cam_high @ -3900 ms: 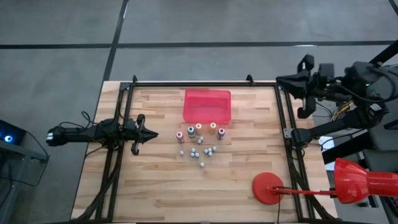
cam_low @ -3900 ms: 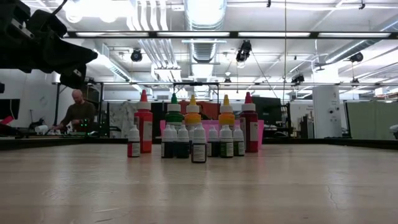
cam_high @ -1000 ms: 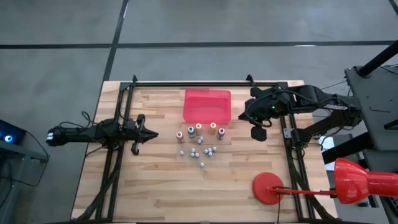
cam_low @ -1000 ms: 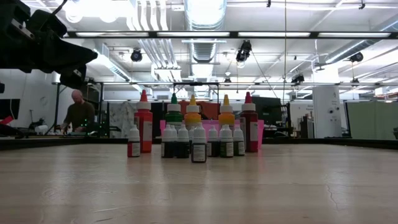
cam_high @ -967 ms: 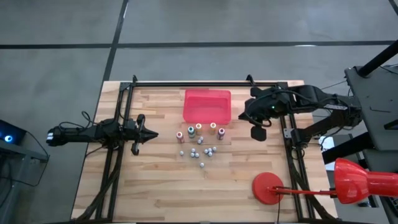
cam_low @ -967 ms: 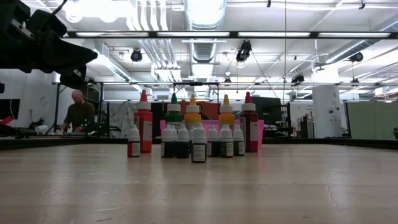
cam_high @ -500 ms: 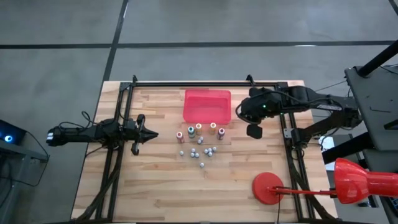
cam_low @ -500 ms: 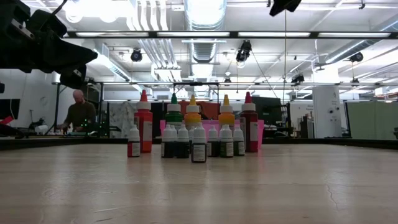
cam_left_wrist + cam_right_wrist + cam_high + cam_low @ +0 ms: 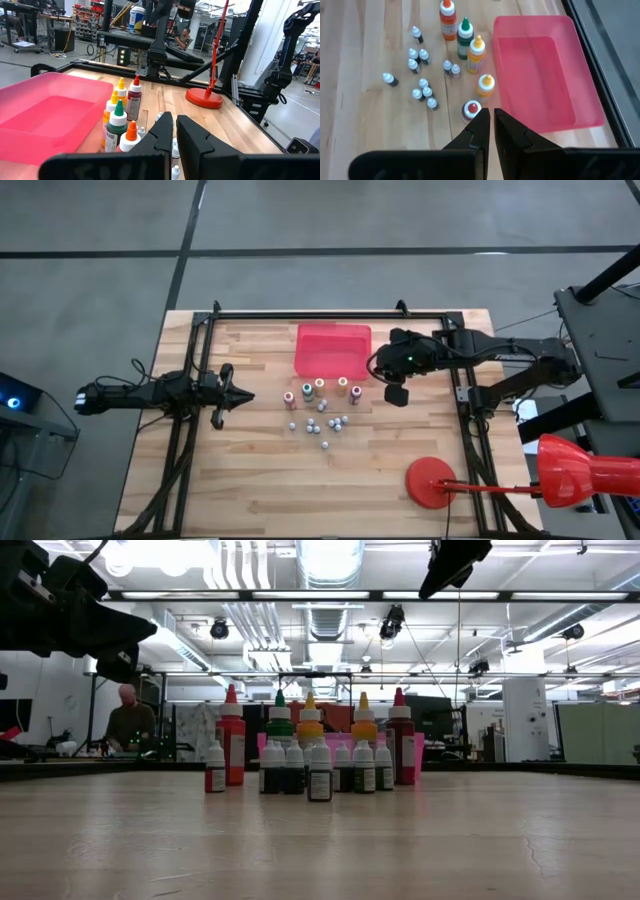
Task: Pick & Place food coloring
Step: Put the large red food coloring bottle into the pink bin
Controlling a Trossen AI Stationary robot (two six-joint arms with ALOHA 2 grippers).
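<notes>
Wooden table [image 9: 260,480], workshop hall seen behind. Red tray [image 9: 333,350] taken as landmark: food coloring bottles [image 9: 322,407] are clustered upright just beside it. Right gripper [image 9: 396,393] is held above the cluster's edge, fingers together, nothing clamped. Left gripper [image 9: 228,396] is parked well away, fingers together.

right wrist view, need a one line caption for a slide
Shut right tool hovering above small upright food coloring bottles beside an empty pink rectangular plastic tray on a wooden table.
</notes>
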